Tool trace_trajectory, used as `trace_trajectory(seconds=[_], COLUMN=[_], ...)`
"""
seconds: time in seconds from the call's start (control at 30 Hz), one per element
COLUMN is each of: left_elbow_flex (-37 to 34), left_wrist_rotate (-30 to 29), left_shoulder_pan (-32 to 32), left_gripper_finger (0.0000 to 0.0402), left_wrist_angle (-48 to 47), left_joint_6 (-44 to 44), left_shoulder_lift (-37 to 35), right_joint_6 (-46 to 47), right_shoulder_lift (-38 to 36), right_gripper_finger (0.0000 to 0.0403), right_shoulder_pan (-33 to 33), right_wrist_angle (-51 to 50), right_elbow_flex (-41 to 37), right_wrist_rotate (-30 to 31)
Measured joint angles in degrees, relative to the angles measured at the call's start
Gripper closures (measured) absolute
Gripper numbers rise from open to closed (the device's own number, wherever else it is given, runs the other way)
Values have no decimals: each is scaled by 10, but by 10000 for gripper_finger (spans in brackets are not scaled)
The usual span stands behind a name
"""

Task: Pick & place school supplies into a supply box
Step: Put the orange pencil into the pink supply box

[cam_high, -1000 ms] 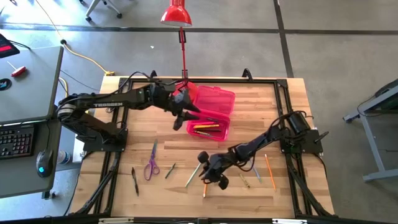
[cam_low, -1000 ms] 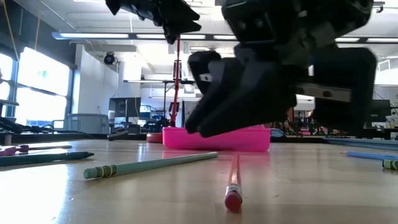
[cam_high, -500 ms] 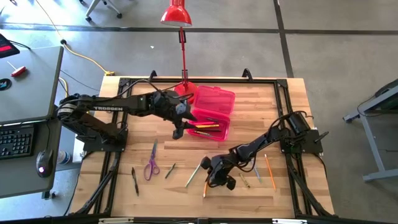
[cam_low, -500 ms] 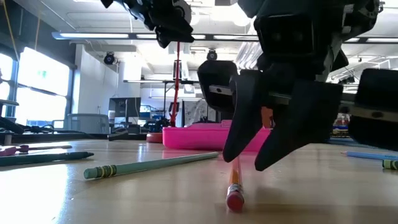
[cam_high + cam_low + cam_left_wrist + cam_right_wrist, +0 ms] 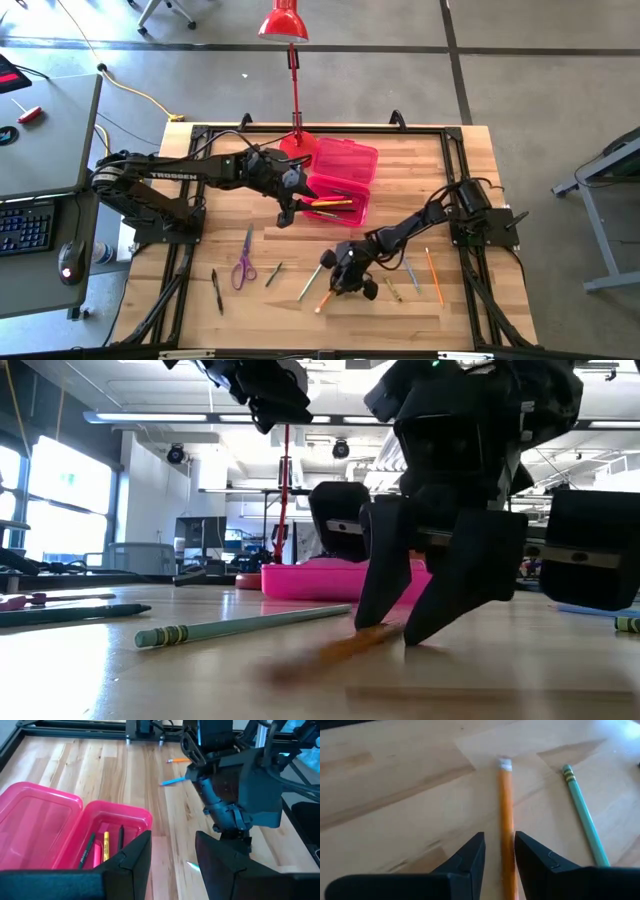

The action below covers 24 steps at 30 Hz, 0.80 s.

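Right gripper (image 5: 345, 285), jaws now partly open around the orange pencil (image 5: 506, 820), has swung it askew; left gripper (image 5: 284, 213), jaws parted and empty, waits beside the pink box (image 5: 340, 172).

supply box (image 5: 340, 185) behind centre; scissors (image 5: 243, 262) front left; pencil (image 5: 324, 297) front centre

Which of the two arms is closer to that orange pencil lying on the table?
The right. The right gripper is down at the orange pencil, its fingers on either side of it. The left gripper hangs farther off, by the near end of the pink box.
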Motion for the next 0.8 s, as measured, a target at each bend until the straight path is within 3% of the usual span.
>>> trace_trajectory(seconds=[0.33,0.47,0.8], left_elbow_flex=[0,0,0], left_wrist_rotate=[0,0,4], left_shoulder_pan=[0,0,-11], left_gripper_finger=[218,218,218], left_wrist_angle=[-8,1,56], left_joint_6=[-1,-19,-54], left_shoulder_lift=[0,0,0], right_joint_6=[58,81,96], right_shoulder_lift=[20,20,29], right_gripper_finger=[314,317,395], right_shoulder_pan=[4,15,50], right_wrist_angle=[38,44,60], right_elbow_flex=[-1,-1,-1], right_wrist_rotate=[5,41,139])
